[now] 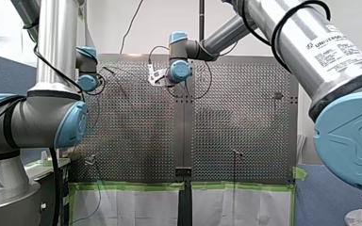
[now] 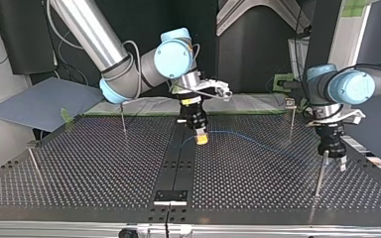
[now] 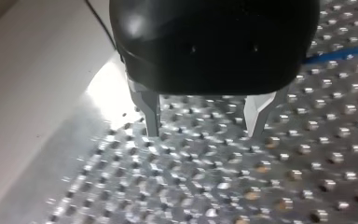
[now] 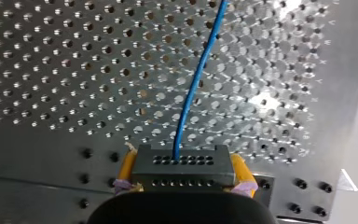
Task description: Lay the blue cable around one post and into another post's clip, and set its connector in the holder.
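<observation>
Above the perforated table (image 2: 79, 163), my right gripper (image 4: 182, 175) clamps the connector (image 4: 182, 164) — my left gripper (image 3: 204, 132) gapes.

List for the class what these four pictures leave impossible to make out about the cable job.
- Clips on the posts: top view, too small to tell.
- Blue cable: left wrist view, cut by the edge and hidden behind my left pincer.
- Connector: front view, hidden behind my right arm's wrist.
- Holder: no view shows it recognisably.
</observation>
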`<act>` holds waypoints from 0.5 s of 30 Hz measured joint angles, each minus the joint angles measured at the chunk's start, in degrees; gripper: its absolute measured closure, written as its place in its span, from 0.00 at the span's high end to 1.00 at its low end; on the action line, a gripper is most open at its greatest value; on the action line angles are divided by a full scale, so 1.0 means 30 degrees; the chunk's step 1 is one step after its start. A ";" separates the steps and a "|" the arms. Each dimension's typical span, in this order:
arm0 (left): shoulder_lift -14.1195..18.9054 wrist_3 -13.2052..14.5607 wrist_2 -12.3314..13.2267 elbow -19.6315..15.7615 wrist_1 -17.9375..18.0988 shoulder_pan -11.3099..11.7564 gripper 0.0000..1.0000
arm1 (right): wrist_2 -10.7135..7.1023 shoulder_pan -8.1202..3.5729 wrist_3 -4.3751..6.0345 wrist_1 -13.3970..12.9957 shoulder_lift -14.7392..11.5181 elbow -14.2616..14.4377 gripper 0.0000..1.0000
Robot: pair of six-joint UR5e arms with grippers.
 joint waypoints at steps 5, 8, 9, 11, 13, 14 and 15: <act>-0.0132 -0.0107 0.0012 -0.0002 0.0020 -0.0037 0.90 | 0.0063 -0.0124 0.0063 -0.0418 -0.0008 0.0747 0.00; -0.0153 -0.0163 -0.0004 0.0000 0.0028 -0.0033 0.90 | 0.0090 -0.0245 0.0259 -0.0836 -0.0008 0.1206 0.00; -0.0158 -0.0172 -0.0010 0.0000 0.0029 -0.0028 0.90 | 0.0115 -0.0292 0.0316 -0.1018 -0.0008 0.1396 0.00; -0.0163 -0.0181 -0.0054 -0.0006 0.0025 -0.0018 0.90 | 0.0184 -0.0368 0.0366 -0.1290 -0.0008 0.1678 0.00; -0.0196 -0.0178 -0.0156 -0.0011 0.0014 -0.0016 0.90 | 0.0275 -0.0456 0.0406 -0.1618 -0.0014 0.2011 0.00; -0.0260 -0.0169 -0.0224 -0.0010 0.0005 -0.0011 0.90 | 0.0318 -0.0501 0.0445 -0.1759 -0.0021 0.2151 0.00; -0.0334 -0.0164 -0.0251 -0.0008 -0.0002 -0.0011 0.90 | 0.0360 -0.0568 0.0549 -0.1963 -0.0033 0.2352 0.00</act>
